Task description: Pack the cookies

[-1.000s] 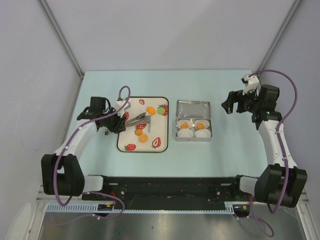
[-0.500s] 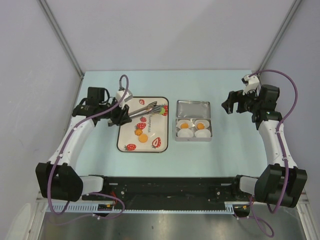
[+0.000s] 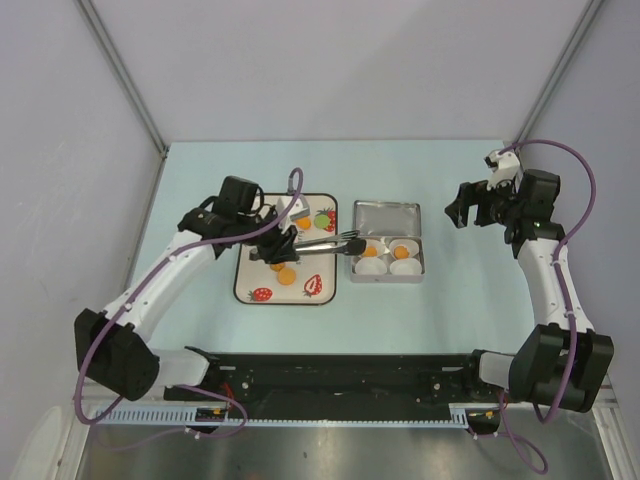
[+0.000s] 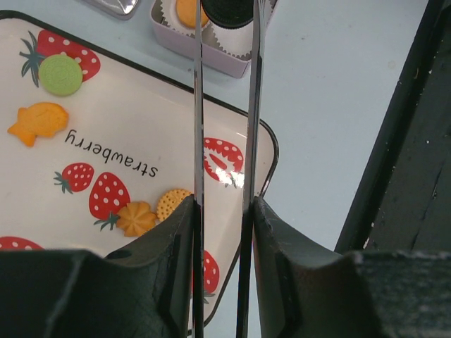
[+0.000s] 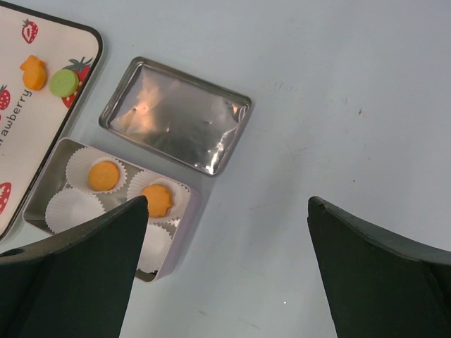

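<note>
1. Two slim blades of the tongs [image 4: 252, 105] are being squeezed by the left claw [image 4: 222, 204]. It is closing narrowly on their handles, and that pinch is trapping the black cookie [image 4: 227, 10] between the tips.
2. Raised off the surface, that cookie is hanging at the tray-side edge of the tin [image 4: 211, 62]. The arm is reaching across so the long tool, not the bulky fingers, is entering the small box.
3. Two orange cookies [image 5: 103, 175] are sitting in the back pair of cups, next to the lid. The front paper cups [image 5: 74, 210] are lying empty, so I judge the black one is being lined up for a free front cup.
4. Two loose cookies [image 4: 135, 218] are lying side by side on the strawberry tray [image 4: 106, 98], near its front, waiting for pickup.
5. Just behind the tin, the lid [image 5: 176, 116] is lying hollow side up on the table [image 5: 338, 105], leaving the cups reachable from above.
6. Well apart on the right, the right claw [image 5: 227, 204] is hanging spread wide and gripping nothing, probably parked to give the left arm room.
</note>
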Motion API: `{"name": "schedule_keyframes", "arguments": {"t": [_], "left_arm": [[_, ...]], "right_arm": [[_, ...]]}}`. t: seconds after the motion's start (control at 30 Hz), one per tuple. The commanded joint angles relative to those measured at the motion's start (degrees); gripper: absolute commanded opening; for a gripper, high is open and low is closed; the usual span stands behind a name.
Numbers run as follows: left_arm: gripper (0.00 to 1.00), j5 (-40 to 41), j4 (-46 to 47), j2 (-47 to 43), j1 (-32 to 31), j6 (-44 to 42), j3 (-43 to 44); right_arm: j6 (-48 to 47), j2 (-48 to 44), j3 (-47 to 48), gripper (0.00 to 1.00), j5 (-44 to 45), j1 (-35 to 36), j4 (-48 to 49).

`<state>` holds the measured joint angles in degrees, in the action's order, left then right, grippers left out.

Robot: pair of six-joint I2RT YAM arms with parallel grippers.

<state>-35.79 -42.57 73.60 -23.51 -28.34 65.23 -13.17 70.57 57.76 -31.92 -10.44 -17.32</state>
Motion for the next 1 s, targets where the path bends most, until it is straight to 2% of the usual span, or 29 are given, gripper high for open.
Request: {"name": "schedule_keyframes", "arguments": {"t": [0.0, 0.4, 0.97], "left_arm": [[0.35, 0.28, 3.10, 2.15, -3.11, 1.44, 4.02], [0.34, 4.93, 7.05, 8.92, -8.48, 1.88, 5.96], [0.35, 8.19, 9.43, 13.23, -10.86, 0.92, 5.08]], "right_arm": [[-0.46, 0.71, -0.01, 1.00, -0.16, -0.81, 0.45], [-0.80, 2.91, -0.01, 1.00, -0.86, -1.96, 0.27], [-1.16, 3.17, -0.01, 1.00, -1.30, -1.96, 0.10]]}}
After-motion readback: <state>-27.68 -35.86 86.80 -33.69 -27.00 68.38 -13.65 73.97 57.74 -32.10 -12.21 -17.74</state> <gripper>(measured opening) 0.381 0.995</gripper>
